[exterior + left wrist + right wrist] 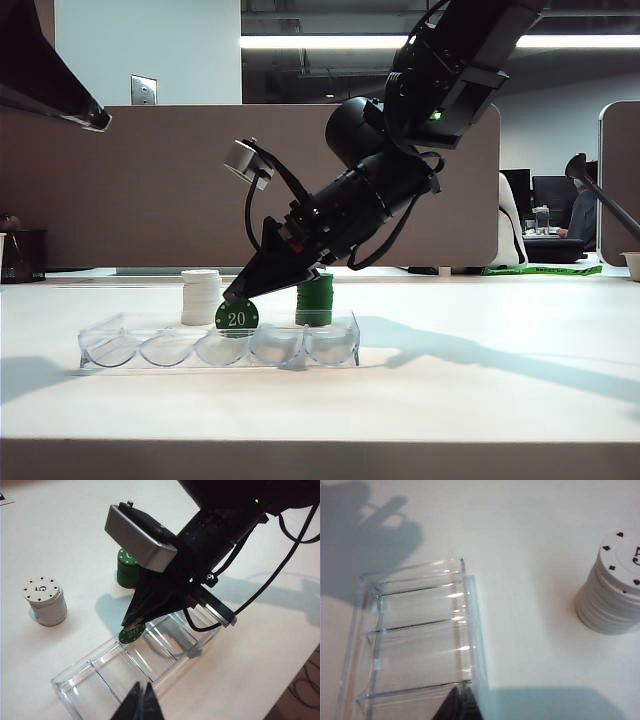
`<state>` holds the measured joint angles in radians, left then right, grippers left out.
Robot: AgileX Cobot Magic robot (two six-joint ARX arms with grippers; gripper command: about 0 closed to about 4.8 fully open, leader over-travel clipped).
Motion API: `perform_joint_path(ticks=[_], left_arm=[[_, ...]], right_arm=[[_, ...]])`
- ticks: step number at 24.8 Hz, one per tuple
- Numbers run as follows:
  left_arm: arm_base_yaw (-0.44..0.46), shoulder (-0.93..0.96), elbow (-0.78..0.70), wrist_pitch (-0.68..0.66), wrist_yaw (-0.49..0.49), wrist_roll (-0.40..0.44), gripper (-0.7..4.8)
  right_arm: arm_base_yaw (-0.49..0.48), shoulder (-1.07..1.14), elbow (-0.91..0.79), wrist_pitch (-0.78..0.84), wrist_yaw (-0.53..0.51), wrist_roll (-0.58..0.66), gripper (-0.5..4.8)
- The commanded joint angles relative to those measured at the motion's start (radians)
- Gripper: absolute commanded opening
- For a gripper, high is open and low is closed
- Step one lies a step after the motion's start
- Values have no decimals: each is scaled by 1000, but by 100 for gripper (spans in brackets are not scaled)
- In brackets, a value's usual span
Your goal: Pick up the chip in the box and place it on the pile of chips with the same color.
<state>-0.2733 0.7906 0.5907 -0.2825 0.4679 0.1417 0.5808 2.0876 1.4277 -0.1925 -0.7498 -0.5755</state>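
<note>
Right gripper point(243, 297) clenched on the chip point(237, 317) — green, white "20" — holding it upright by its top edge above the middle slot of the box point(330, 345). Pile of chips point(314, 299) (dark green) stands just behind the box, white stack point(201, 297) beside it. Left gripper point(141, 702) — fingers pressed together, nothing between them — hangs over the box's near end.

Bright overhead strip light, long soft shadows across the white table point(480, 400), frames sharp.
</note>
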Motion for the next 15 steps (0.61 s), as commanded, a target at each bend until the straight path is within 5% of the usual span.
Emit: perform_joint_path(ticks=[1, 6, 15], left_arm=[[-1, -2, 4, 8, 4, -2, -6], [-1, -2, 4, 11, 3, -19, -6], [-1, -2, 4, 61, -30, -69, -6]], right_arm=[[2, -31, 2, 2, -19, 29, -1], [2, -109, 3, 11, -37, 90, -1], [-85, -183, 3, 248, -21, 688, -1]])
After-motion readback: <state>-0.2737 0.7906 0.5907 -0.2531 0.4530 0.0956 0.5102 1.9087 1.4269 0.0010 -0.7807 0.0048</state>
